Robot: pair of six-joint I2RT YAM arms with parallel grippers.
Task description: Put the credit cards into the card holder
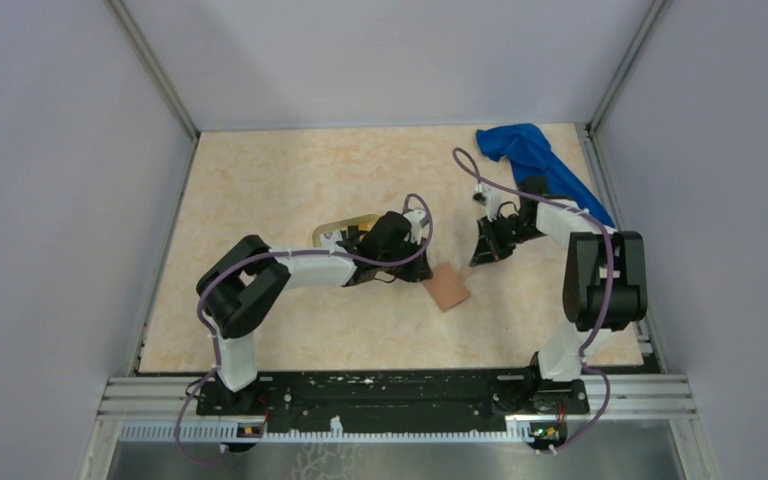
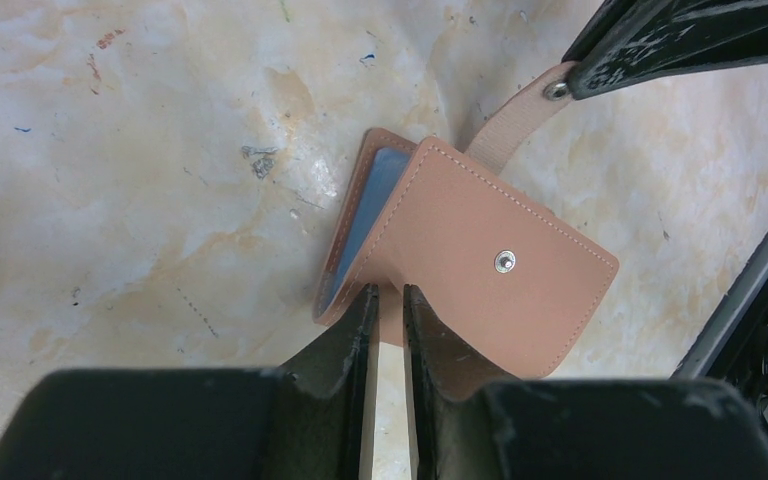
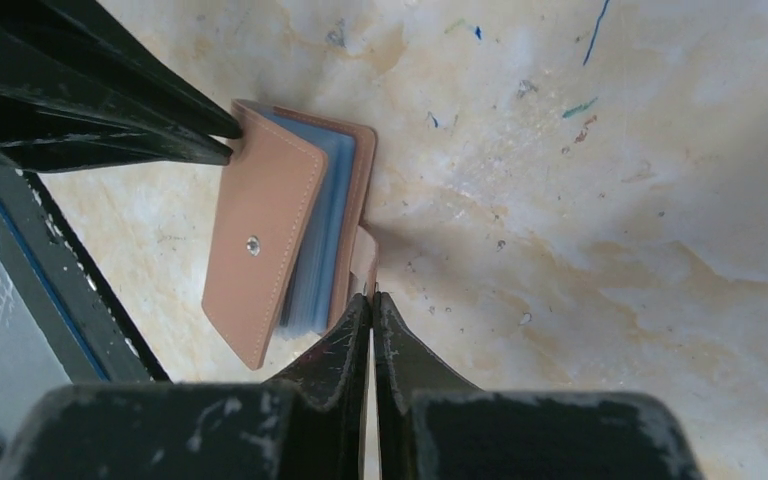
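Pinching the card holder (image 2: 490,260) from two sides, both arms meet near the table's middle. The left gripper (image 2: 387,297) has its jaws almost together, clamped on the holder's tan edge at 6 o'clock in its wrist view. The right gripper (image 3: 372,300) is closed tight on the snap strap (image 3: 364,255), at 6 o'clock in its own view. The holder lies slightly ajar on the marbled table (image 1: 290,180), its grey-blue slots (image 3: 315,250) showing. A blue cloth (image 1: 530,155) lies in the table's 1 o'clock corner. A yellow tray (image 1: 340,228) peeks out at 10 o'clock of the holder.
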